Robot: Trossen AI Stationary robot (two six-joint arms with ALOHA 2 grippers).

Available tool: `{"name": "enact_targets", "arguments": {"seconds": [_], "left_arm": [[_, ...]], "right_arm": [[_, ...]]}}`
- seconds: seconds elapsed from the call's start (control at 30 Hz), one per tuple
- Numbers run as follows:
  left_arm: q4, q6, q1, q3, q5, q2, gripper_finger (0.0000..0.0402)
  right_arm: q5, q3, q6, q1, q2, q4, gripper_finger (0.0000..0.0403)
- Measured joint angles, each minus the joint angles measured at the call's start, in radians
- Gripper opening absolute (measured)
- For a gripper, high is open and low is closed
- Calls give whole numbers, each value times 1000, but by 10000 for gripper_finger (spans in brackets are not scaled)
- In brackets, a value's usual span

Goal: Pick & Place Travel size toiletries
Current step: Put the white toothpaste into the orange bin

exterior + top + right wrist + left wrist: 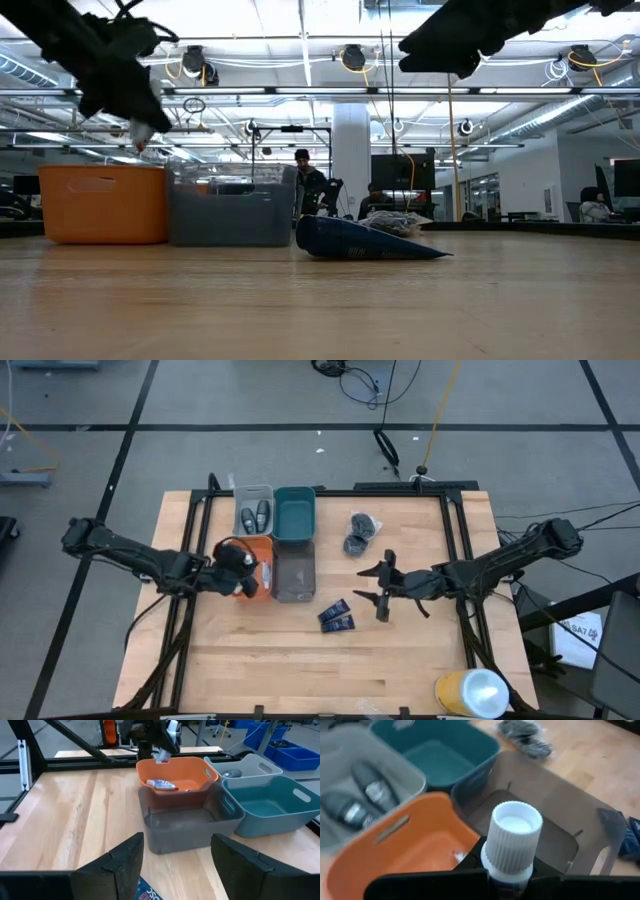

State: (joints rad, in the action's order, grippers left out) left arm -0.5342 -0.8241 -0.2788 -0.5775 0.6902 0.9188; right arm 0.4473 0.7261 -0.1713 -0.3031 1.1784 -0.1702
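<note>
Clamped in the left gripper point(510, 880), a white tube point(512, 842) hangs above the orange bin point(427, 845), where the right wrist view shows another tube point(161, 784) lying, while the right gripper point(175, 865) gapes empty.

Possibly "SAT" on a white floor label point(579, 628), otherwise nothing legible.

One white tube point(512, 842) (ribbed cap up) is clamped in the left arm's fingers point(470, 865) above the orange bin point(175, 774), where another white tube point(161, 784) lies flat. Two dark grey oval bottles point(254, 516) lie side by side in the grey bin point(252, 492). Two dark blue packets point(337, 617) lie together on the surface point(300, 660), and two dark grey puffs point(359, 532) sit touching beside the teal bin point(294, 518).
</note>
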Motion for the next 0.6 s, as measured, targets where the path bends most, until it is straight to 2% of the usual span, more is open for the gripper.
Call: {"name": "enact_targets", "arguments": {"seconds": [0.2, 0.37, 0.47, 0.6], "left_arm": [[-226, -256, -1, -1, -60, 40, 15], [-279, -332, 1, 0, -70, 63, 16], [-268, -356, 2, 0, -68, 63, 46], [-273, -370, 4, 0, -61, 62, 106]], "right_arm": [[3, 0, -1, 3, 2, -9, 218], [1, 0, -24, 3, 2, -11, 215], [1, 0, -26, 3, 2, -11, 216], [1, 0, -18, 3, 2, -11, 214]]}}
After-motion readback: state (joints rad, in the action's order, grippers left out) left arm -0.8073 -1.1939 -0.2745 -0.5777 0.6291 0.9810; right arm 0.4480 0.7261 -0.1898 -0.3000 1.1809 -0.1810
